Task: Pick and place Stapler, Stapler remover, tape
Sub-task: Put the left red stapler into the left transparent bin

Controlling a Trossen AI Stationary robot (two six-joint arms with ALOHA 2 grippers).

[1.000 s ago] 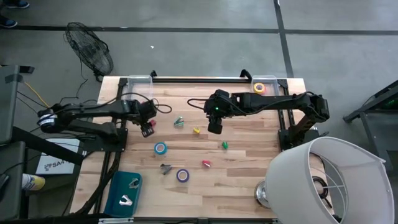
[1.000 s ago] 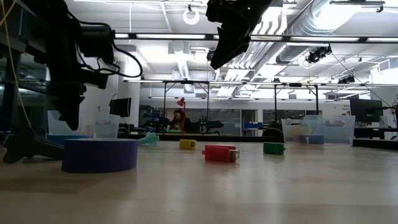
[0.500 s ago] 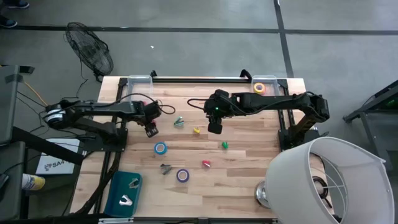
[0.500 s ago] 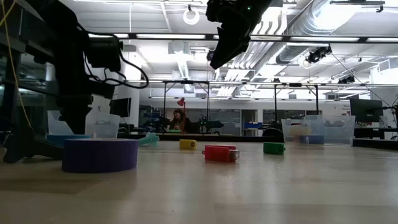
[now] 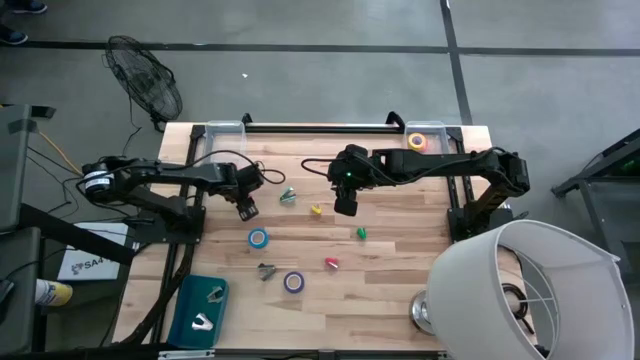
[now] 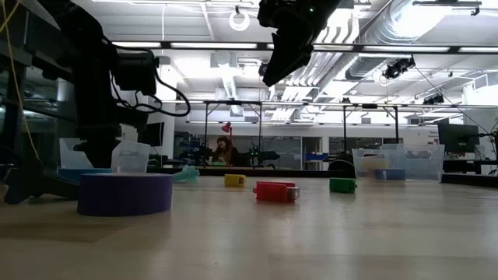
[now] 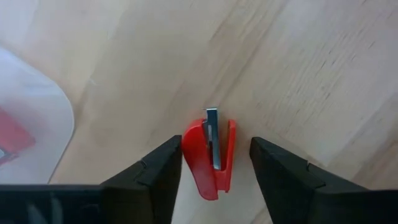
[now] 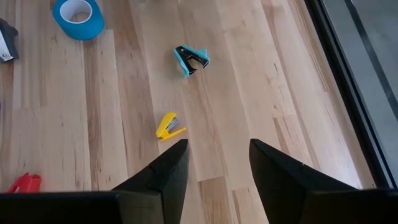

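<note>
High view
- Left gripper [image 5: 246, 208]: hovering low over the left half of the worktop [image 5: 400, 250], nearer the back edge than the front.
- Right gripper [image 5: 345, 205]: waiting over the middle of the worktop, towards the back edge.
- Loose items: blue tape [image 5: 258, 238] and purple tape [image 5: 293, 282] are lying flat towards the front-left; yellow stapler [image 5: 316, 210] and teal staple remover [image 5: 288, 195] are lying between the two grippers.

Low view
- Purple tape [image 6: 124, 193]: sitting flat near the front edge, wide and low, so it is likely stable.
- Pink-red stapler [image 6: 275, 191]: lying on its side mid-worktop, well apart from the tape.

Left wrist view
- Left gripper [image 7: 216, 142]: straddling the red stapler [image 7: 209, 158], jaws apart; one finger is touching or nearly touching it, and a sliver of wood is showing on the other side.
- Handling: the stapler is looking small, light, rigid and glossy, so probably slippery. Squeezing its flat sides at mid-length seems best; pinching near the rounded end could squirt it out.

Right wrist view
- Right gripper [image 8: 217, 144]: fingers spread, gripping nothing.
- Below it: yellow stapler [image 8: 169, 126] lying just beside the jaw line, teal staple remover [image 8: 191, 59] farther off.
</note>
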